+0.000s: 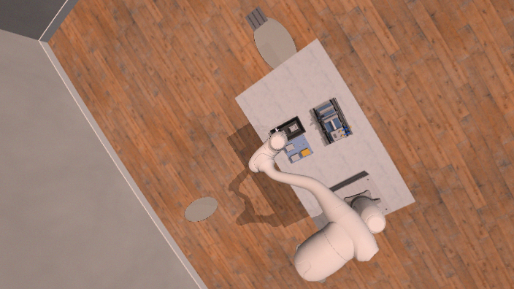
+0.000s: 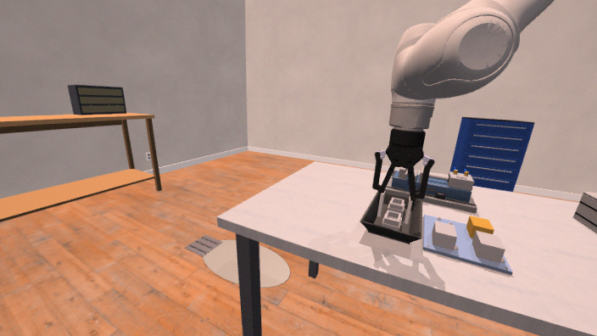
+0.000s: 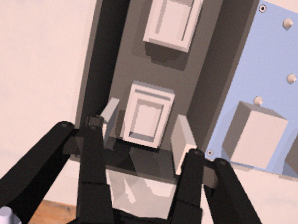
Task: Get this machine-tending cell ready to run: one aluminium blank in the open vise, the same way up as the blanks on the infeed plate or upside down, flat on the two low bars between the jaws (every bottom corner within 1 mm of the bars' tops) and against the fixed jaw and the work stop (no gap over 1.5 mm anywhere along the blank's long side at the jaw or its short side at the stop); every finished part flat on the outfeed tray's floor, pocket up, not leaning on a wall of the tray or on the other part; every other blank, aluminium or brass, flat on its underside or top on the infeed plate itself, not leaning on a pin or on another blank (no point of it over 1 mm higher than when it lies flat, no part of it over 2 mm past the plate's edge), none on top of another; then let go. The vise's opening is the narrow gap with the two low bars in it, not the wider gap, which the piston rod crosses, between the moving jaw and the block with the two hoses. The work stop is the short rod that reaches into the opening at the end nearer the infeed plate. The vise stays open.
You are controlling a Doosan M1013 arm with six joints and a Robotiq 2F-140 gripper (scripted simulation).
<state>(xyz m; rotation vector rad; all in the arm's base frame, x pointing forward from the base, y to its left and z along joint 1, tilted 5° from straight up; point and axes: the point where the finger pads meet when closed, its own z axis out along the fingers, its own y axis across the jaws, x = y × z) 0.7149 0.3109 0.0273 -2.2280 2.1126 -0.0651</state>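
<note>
The black two-finger gripper (image 3: pixel 141 137) stands part-open and empty astride the nearer pocketed grey finished part (image 3: pixel 148 115), flat on the dark outfeed tray (image 3: pixel 100 50) at centre frame; next, I judge, rise clear toward the blanks.

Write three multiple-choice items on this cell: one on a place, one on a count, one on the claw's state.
1. Where is the claw?
A. over the vise
B. over the tray
C. over the plate

2. How many parts lie in the tray?
A. one
B. two
C. three

3. What is the claw's state?
A. open, holding nothing
B. shut on a part
C. shut on the brass blank

Key:
1 B, its fingers reach down into the tray.
2 B, a near part and a far part show, pockets up.
3 A, the fingers stand apart on either side of the near part, gaps showing.
</note>
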